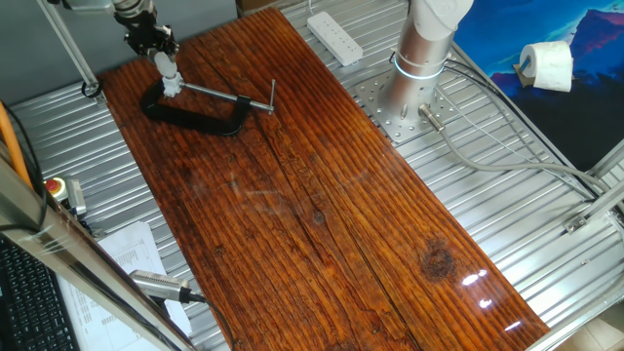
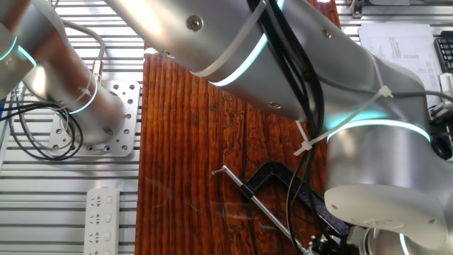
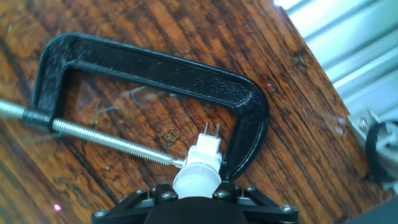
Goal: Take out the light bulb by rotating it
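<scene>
Gripping the light bulb [image 3: 198, 171] at its white body, the tool [image 1: 161, 51] is clamped on it above the black C-clamp [image 3: 149, 68]; the bulb's two metal pins point down beside the clamp's screw bar [image 3: 106, 140] over the wooden table [image 1: 322, 214]. No legible writing visible.

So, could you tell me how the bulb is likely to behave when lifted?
The bulb looks small and smooth, so it is probably light and slippery in the gripper. Its rounded body would likely roll if dropped. It sits against the clamp, so it may resist at first.
</scene>
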You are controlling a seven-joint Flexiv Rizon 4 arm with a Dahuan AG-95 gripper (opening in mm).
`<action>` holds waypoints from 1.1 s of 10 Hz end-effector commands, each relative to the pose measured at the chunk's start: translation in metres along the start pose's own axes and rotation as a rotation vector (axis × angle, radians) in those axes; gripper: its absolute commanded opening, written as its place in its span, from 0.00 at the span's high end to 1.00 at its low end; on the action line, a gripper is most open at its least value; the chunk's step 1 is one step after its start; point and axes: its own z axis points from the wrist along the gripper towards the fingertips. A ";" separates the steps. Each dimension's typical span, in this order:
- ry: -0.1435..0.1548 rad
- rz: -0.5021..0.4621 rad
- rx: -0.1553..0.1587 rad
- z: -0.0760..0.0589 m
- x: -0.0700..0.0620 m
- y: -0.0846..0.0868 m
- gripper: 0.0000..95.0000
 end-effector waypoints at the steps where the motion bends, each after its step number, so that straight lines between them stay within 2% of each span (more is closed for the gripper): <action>1: 0.008 -0.179 0.008 0.001 -0.001 0.001 0.80; 4: 0.018 -0.282 0.021 0.001 0.000 0.001 0.80; 5: 0.031 -0.371 0.026 0.001 0.000 0.001 0.80; 11: 0.053 -0.560 0.041 0.002 -0.001 0.002 0.80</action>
